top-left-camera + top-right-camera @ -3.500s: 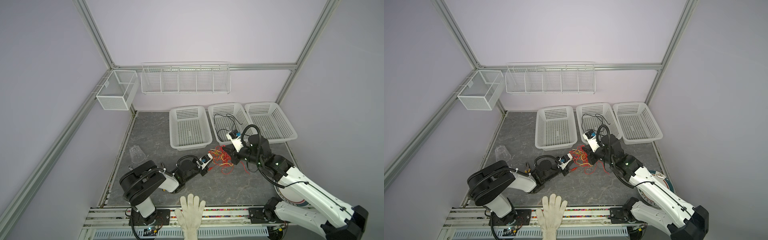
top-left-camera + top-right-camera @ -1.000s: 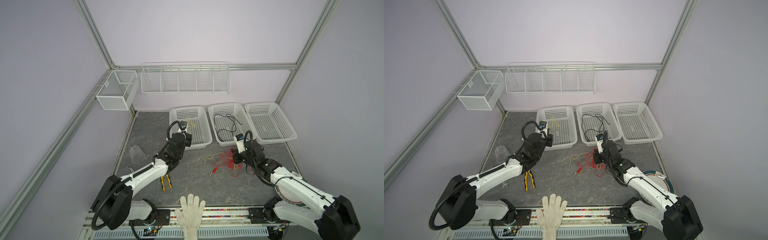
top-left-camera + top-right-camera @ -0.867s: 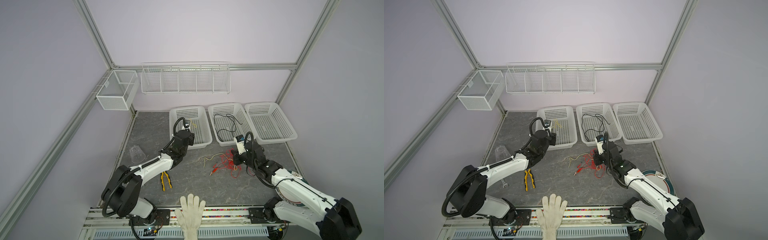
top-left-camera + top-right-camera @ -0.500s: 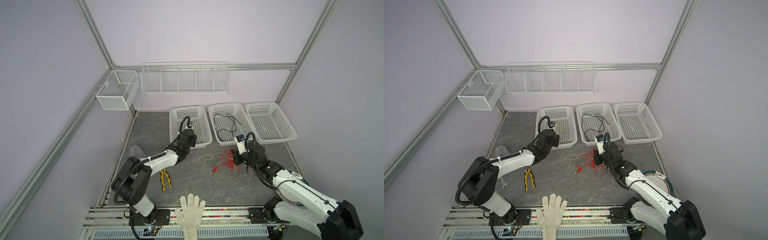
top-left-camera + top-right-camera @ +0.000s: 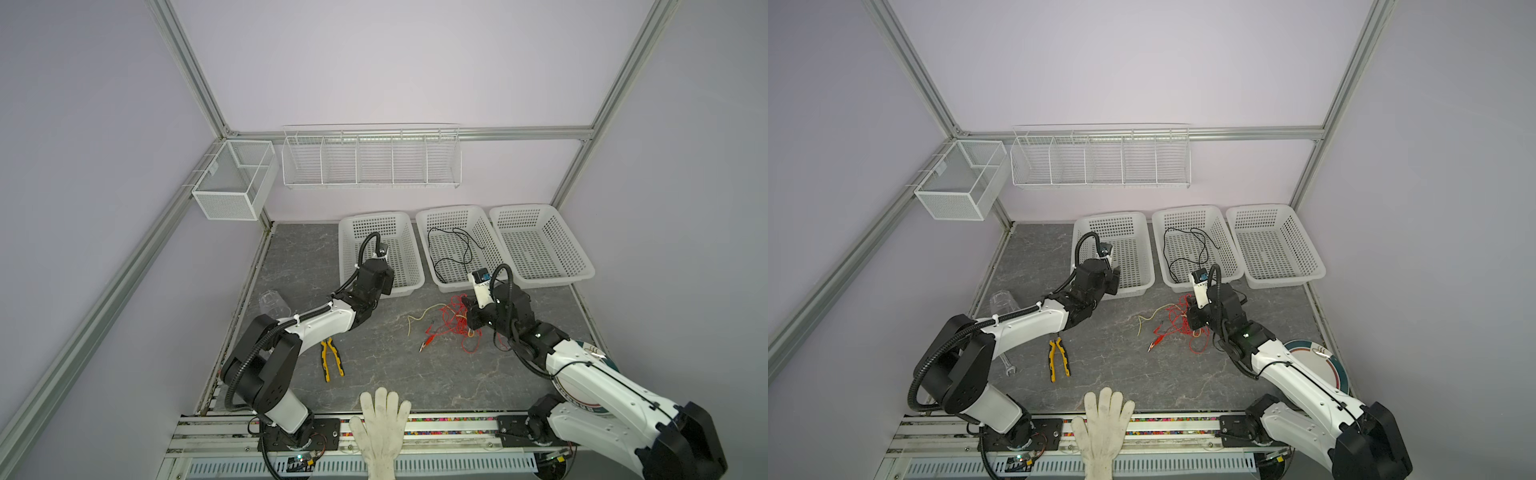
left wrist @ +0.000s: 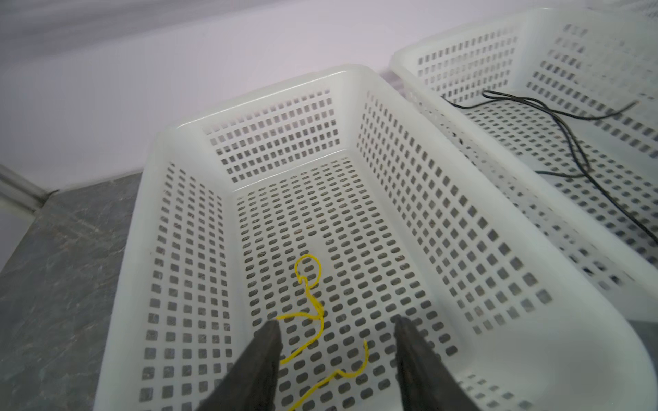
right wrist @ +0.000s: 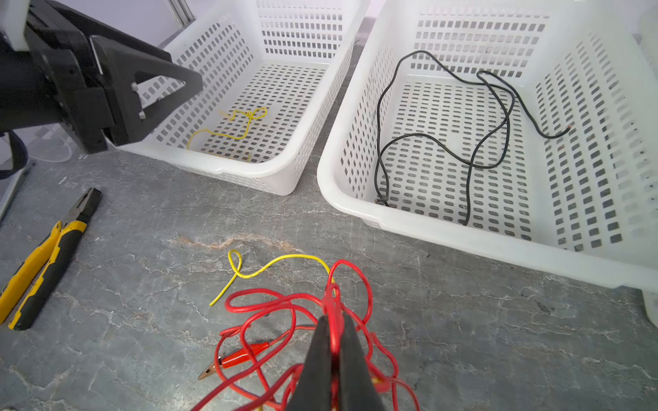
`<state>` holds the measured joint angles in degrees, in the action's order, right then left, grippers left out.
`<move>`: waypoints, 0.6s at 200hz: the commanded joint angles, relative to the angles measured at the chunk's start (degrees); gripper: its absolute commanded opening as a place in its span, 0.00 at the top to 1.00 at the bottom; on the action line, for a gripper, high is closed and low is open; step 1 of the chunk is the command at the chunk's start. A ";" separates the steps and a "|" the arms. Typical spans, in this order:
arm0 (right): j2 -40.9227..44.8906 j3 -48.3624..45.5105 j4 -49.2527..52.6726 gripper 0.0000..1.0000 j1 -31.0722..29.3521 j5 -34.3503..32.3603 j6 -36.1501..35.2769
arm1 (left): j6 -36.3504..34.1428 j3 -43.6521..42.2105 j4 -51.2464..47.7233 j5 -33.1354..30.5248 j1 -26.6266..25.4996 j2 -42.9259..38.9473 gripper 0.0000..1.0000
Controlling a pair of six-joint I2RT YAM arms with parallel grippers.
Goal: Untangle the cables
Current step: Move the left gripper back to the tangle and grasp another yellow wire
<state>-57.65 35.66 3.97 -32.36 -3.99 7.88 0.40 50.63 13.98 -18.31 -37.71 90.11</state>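
A short yellow cable [image 6: 313,295] lies loose on the floor of the left white basket [image 6: 185,128]. My left gripper [image 6: 336,322] hangs open just above it, touching nothing; both top views show it at that basket's near end [image 5: 386,278] [image 5: 1111,278]. The black cable [image 7: 445,153] lies coiled in the middle basket [image 5: 426,249]. On the table a red cable [image 7: 277,306] with alligator clips is tangled with another yellow cable [image 7: 277,263]. My right gripper [image 7: 333,316] is shut on a red strand, low over the tangle [image 5: 453,320].
Yellow-handled pliers [image 5: 330,359] lie on the table left of the tangle. There is a right basket [image 5: 552,280], a clear cup [image 5: 272,303] at the left edge, a wrench [image 5: 1009,365], a plate [image 5: 1337,370] under the right arm and a white glove [image 5: 382,424] at the front rail.
My left arm reached further over the left basket and its jaws opened, leaving the yellow cable on the basket floor. The right gripper stayed shut on the red cable.
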 commanded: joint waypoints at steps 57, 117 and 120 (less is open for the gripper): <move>5.44 -0.01 -2.35 0.94 -0.29 9.34 -5.72 | -9.36 -9.60 5.70 19.10 -2.80 -10.14 0.37; 5.65 2.98 -2.21 0.94 -0.28 16.48 -8.00 | -12.09 -13.19 8.25 24.29 -6.78 -10.85 0.37; 5.76 3.17 -2.21 0.94 -0.29 16.60 -8.11 | -12.03 -13.43 8.65 24.69 -6.81 -10.94 0.37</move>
<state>-52.99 36.16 3.55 -32.36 8.51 2.07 -10.13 38.81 19.62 1.96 -44.45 79.81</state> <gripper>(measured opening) 0.067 0.630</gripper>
